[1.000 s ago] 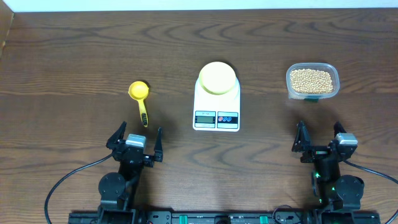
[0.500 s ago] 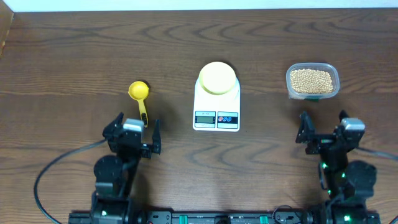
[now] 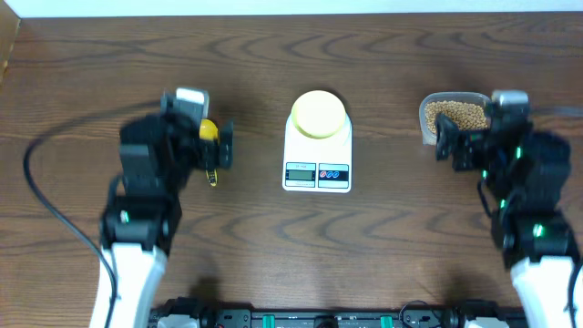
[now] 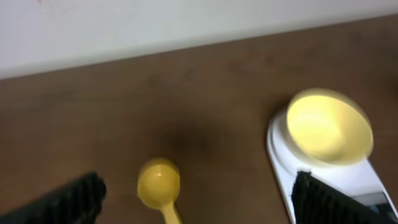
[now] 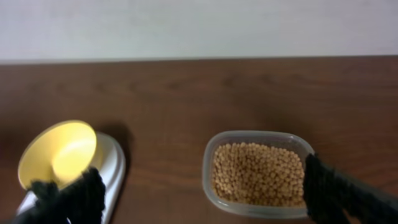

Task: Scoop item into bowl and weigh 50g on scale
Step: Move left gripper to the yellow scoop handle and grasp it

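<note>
Surface: a dark brown wood-grain table (image 3: 383, 55), matte.

The scale (image 3: 317, 157) is a white, smooth, rounded rectangle with a small display and two round buttons on its near edge. The bowl (image 3: 319, 113) is round, pale yellow-green and glossy. It sits on the far end of the scale and is empty in both wrist views.

To the right of the scale, apart from it, stands a clear plastic tub (image 3: 426, 117) with rounded corners. It holds the beans (image 3: 463, 115), which are small, round, tan and closely packed.

To the left of the scale lies a bright yellow plastic measuring scoop (image 3: 209, 130), round cup away from the robot and handle toward it.

Change since the earlier frames: both arms have left their low posture on the near side of the scale and reached out. The scale, bowl, tub and scoop have not moved.

The left gripper (image 3: 197, 138) hangs over the scoop with its jaws spread wide, and its dark ribbed fingers (image 4: 81, 199) sit at opposite edges of the wrist view. It grips nothing. The arm is blurred overhead, and its gripper is well above the scoop.

The right gripper (image 3: 470, 141), at the tub's near edge, is likewise fully spread and empty. The tub lies between its fingers in the wrist view.
</note>
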Available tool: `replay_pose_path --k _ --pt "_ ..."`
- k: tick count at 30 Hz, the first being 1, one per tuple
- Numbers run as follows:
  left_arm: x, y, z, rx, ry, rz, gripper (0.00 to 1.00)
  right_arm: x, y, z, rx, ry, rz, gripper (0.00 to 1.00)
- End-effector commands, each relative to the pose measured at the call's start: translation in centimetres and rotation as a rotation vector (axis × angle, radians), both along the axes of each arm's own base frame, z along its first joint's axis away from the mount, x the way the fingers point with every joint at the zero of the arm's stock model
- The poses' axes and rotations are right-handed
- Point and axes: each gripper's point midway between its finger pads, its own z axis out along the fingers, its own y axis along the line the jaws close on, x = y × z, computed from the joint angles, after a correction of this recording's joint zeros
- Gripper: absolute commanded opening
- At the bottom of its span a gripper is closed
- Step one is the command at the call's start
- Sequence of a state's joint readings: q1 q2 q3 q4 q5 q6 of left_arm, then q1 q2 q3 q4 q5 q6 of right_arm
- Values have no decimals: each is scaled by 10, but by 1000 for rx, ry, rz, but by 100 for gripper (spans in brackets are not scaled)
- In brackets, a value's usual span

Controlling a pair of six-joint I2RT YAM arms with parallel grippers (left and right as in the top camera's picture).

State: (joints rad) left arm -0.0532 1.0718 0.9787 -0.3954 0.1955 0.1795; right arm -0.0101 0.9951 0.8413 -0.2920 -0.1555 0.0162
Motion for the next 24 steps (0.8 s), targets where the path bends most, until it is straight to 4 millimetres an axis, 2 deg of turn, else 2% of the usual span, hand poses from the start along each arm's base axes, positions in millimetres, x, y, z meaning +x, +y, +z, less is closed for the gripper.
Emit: replay_pose_path --k 1,6,8,12,15,19,24 --pt "22 -1 22 -55 52 -26 98 24 8 22 -26 21 73 99" --pt "48 1 25 -114 148 -54 97 52 9 17 -61 138 108 99" --pt "57 -2 19 -129 162 -72 98 62 10 11 -55 186 114 99" --pt "66 -3 2 -133 199 -75 98 81 28 -1 8 203 206 99" --pt "71 0 -10 -103 216 -89 97 87 38 -7 55 209 253 99" --pt "83 26 -43 -66 288 -17 98 93 56 -4 109 174 347 99" --pt "92 73 -89 -90 389 110 98 99 59 -18 113 202 345 99"
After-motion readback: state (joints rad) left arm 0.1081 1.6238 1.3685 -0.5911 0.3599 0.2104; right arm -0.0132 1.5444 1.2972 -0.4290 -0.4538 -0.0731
